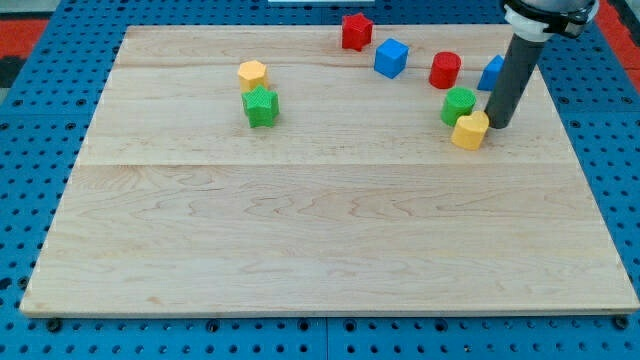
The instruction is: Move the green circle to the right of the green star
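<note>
A: Where's the green circle [458,104]?
B: Far at the view's right of the worktop [320,230], touching a yellow block [470,131] below it. It's round, so no long axis or heading can be told.
A: And the green star [261,106]?
B: Well apart, at the view's left, under a yellow hexagon [252,73].
A: Counts?
B: Two green, two yellow, two red, two blue.
A: The pincer?
B: There's none, only my tip [497,125], just right of the yellow block.

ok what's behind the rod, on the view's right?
A blue block sits behind the rod; only its left part shows, the rest is covered, so its shape can't be made out. My tip sits just right of the yellow block, below-right of the green circle.
</note>
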Robot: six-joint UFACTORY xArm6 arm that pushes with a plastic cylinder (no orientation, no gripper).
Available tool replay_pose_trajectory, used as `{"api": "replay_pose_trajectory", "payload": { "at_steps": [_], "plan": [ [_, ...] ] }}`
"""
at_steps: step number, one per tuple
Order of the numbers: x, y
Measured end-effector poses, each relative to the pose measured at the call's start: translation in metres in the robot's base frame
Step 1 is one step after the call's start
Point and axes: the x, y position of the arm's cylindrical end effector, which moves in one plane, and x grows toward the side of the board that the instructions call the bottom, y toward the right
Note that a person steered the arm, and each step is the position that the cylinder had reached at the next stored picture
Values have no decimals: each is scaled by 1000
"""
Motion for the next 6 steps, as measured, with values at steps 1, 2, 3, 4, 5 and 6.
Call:
{"api": "replay_pose_trajectory", "payload": {
  "at_steps": [1, 2, 3, 4, 5, 6],
  "plan": [
    [-33, 0],
    [-43, 8],
    [-46, -98],
    [-46, -184],
    [-75, -149],
    [-91, -209]
  ]
}}
